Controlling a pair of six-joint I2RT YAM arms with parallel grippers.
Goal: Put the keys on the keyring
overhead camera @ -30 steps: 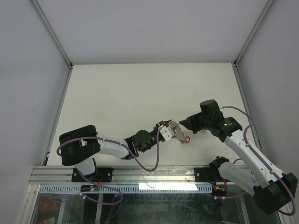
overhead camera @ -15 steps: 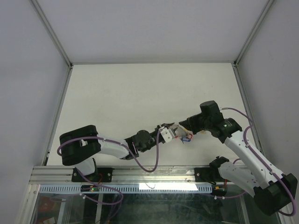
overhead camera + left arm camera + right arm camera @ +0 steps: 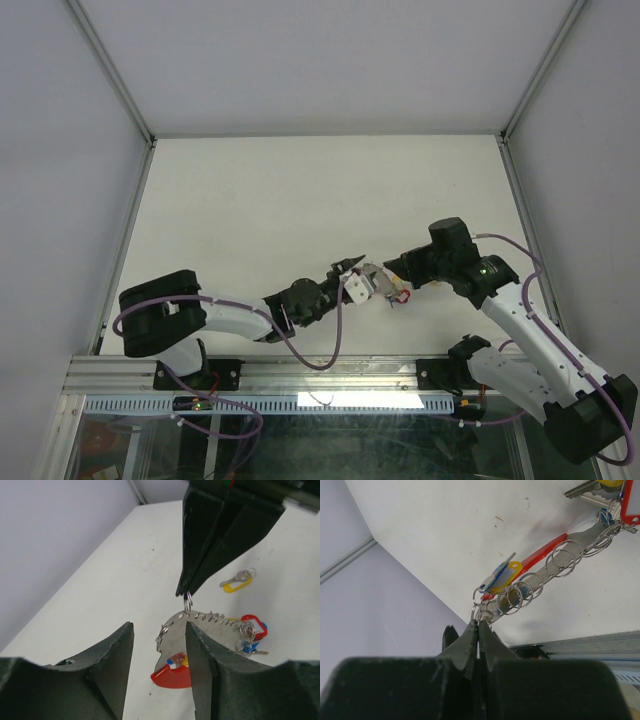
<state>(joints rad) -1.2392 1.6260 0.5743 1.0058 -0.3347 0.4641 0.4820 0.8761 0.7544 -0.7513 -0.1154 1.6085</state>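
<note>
The right gripper (image 3: pixel 478 626) has its black fingers pressed together on a small silvery split ring (image 3: pixel 476 611). The ring hangs from the tips, right at the near corner of the keyring (image 3: pixel 542 554). The left gripper (image 3: pixel 160 630) faces it from the other side. Its dark fingers (image 3: pixel 112 670) stand apart with that same end of the keyring between them. They do not pinch it yet.

The keyring is a D-shaped loop with a red curved arc on one side and a flat grey metal bar on the other. A row of thin wire rings (image 3: pixel 560 555) is threaded along the bar. It sits over the front middle of the white table (image 3: pixel 125 570), between the two grippers, and runs away from the left gripper. At its far end hang small silvery keys (image 3: pixel 250 650), with a red plastic tag (image 3: pixel 252 625) and a blue tag (image 3: pixel 254 645) just beside it. Near the pinched end, a blue-and-yellow tag pair (image 3: pixel 502 575) overlaps the arc. A loose key (image 3: pixel 237 583) with a yellow tag lies on the table, well apart from the loop and beyond the right gripper.

From overhead, the keyring and keys are a tiny blur between the fingertips, and no single key can be made out. In the right wrist view the far keys are cut off by the top right corner.
</note>
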